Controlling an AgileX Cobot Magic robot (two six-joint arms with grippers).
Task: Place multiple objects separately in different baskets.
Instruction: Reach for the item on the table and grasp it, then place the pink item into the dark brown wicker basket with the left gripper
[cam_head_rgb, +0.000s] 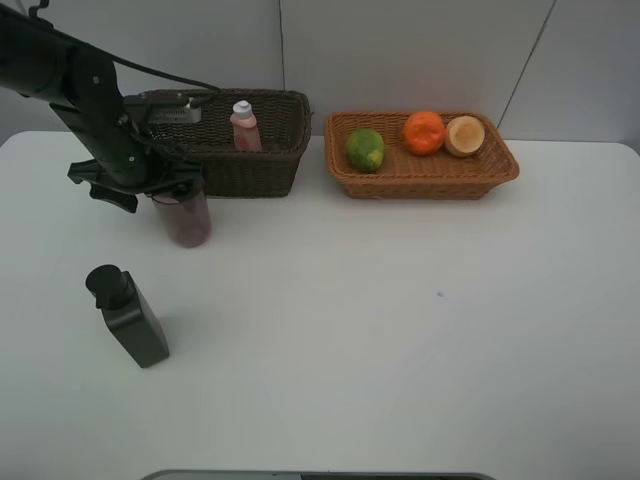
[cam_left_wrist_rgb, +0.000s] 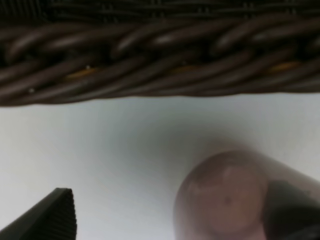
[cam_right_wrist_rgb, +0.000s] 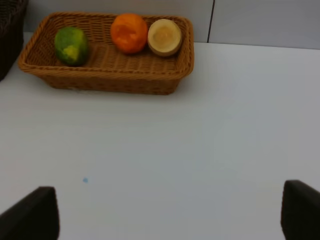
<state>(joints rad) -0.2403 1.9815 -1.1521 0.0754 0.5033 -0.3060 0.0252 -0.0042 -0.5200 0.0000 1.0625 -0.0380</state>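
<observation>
In the exterior high view, my left gripper (cam_head_rgb: 168, 190) hangs over the translucent pinkish cup (cam_head_rgb: 187, 218), which stands on the table just in front of the dark brown basket (cam_head_rgb: 262, 168). In the left wrist view the left gripper (cam_left_wrist_rgb: 172, 220) is open, and one finger is inside the cup (cam_left_wrist_rgb: 225, 195), the other outside it. A small pink white-capped bottle (cam_head_rgb: 245, 127) stands inside the dark basket. The orange-tan basket (cam_head_rgb: 430, 185) holds a green-yellow fruit (cam_head_rgb: 365, 150), an orange (cam_head_rgb: 424, 132) and a peach-like fruit (cam_head_rgb: 465, 135). The black pump bottle (cam_head_rgb: 128, 318) stands on the table at the left. My right gripper (cam_right_wrist_rgb: 165, 220) is open over bare table.
The dark basket's woven wall (cam_left_wrist_rgb: 160, 55) is close behind the cup. The white table (cam_head_rgb: 400, 330) stretches out in front of both baskets. A wall runs just behind the baskets.
</observation>
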